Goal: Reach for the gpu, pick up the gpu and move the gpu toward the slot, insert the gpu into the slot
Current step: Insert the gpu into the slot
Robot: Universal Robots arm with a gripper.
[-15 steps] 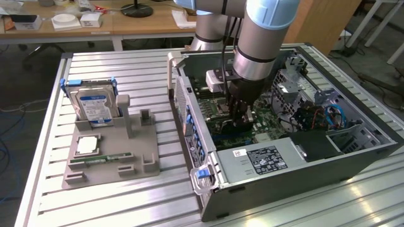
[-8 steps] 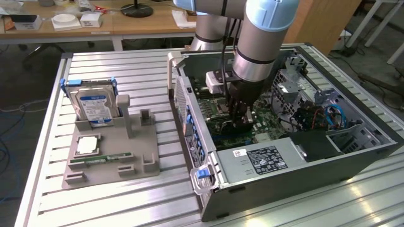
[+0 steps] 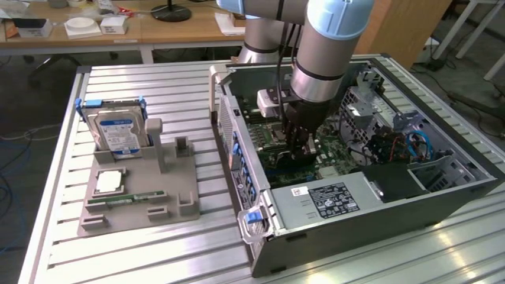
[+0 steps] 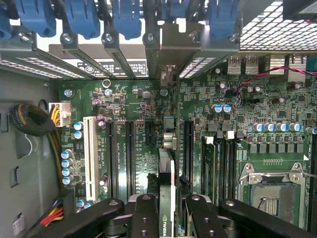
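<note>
My gripper is shut on the gpu, a thin dark card seen edge-on between the two black fingers. The card stands upright over the green motherboard, between two long black slot strips. Its silver bracket reaches the case's rear panel. The card itself covers the slot beneath it, and I cannot tell whether its lower edge is seated. In the exterior view my gripper is down inside the open computer case, just above the motherboard.
A white slot and a cable bundle lie to one side, the silver processor socket to the other. Blue clips line the rear panel. At the exterior view's left, a grey fixture holds a hard drive, a processor and a memory stick.
</note>
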